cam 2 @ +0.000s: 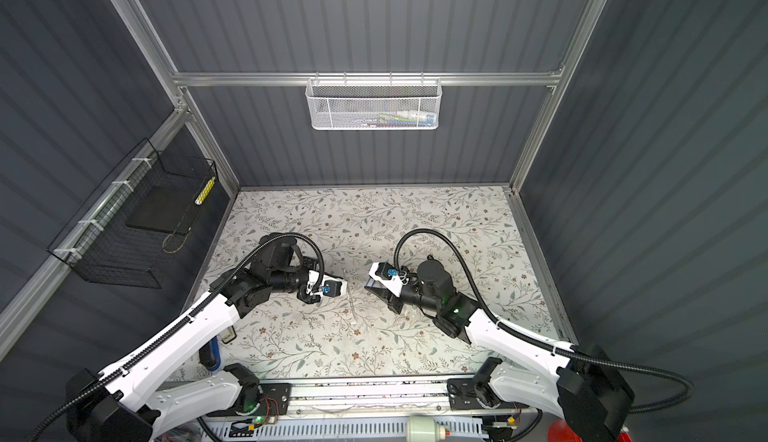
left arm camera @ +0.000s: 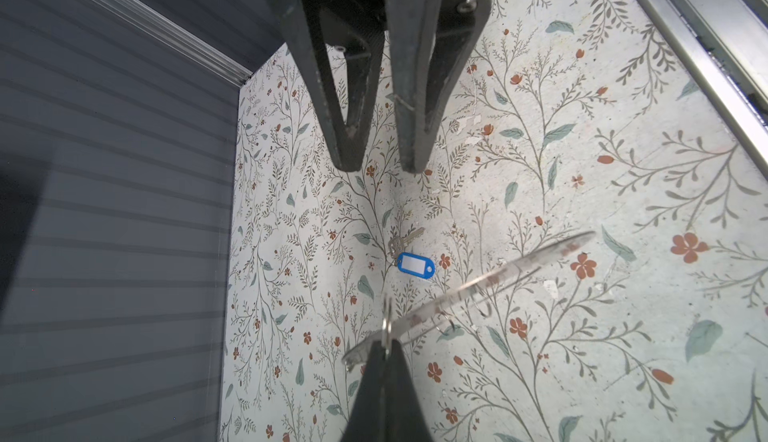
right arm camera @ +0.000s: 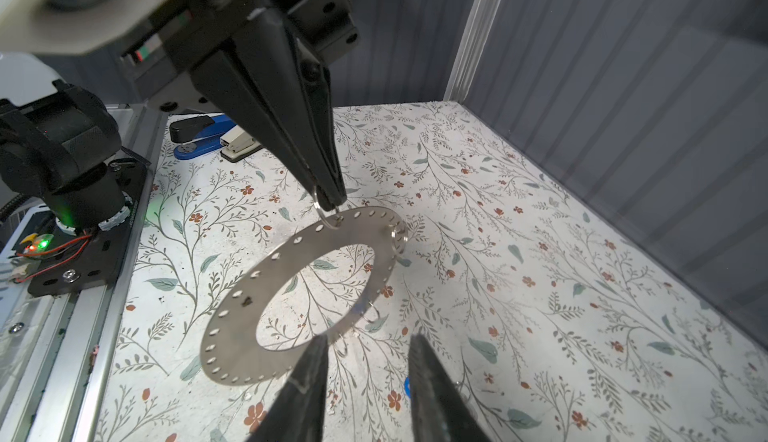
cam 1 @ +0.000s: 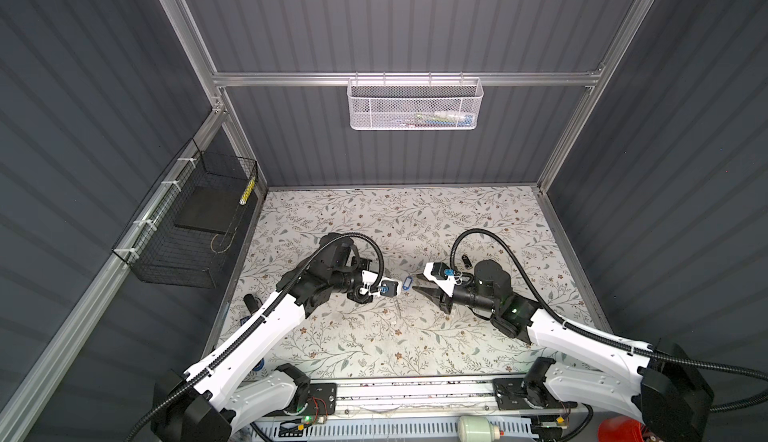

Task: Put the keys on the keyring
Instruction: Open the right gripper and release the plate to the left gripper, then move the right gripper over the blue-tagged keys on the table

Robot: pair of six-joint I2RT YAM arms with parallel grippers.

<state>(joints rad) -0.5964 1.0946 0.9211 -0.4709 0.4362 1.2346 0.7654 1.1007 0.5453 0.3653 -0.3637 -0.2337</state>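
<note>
My left gripper (left arm camera: 385, 346) is shut on a small split keyring (left arm camera: 387, 325) that hangs in a hole of a large flat perforated metal ring plate (right arm camera: 232, 331). It holds the plate tilted above the table. The right wrist view shows the same grip at the keyring (right arm camera: 321, 207). My right gripper (right arm camera: 369, 340) stands part open a little away from the plate, its fingers clear of the rim. Below on the floral table (left arm camera: 582, 169) lies a silver key (left arm camera: 409, 236) joined to a blue tag (left arm camera: 415, 264). In a top view the blue tag (cam 1: 407, 284) shows between the two wrists.
More small rings (right arm camera: 398, 234) hang from the plate. A black tag (cam 1: 465, 261) lies behind the right arm. A blue-black stapler (right arm camera: 199, 136) and a white one (right arm camera: 239, 146) sit near the left arm's base. A black wire basket (cam 1: 191, 227) hangs on the left wall.
</note>
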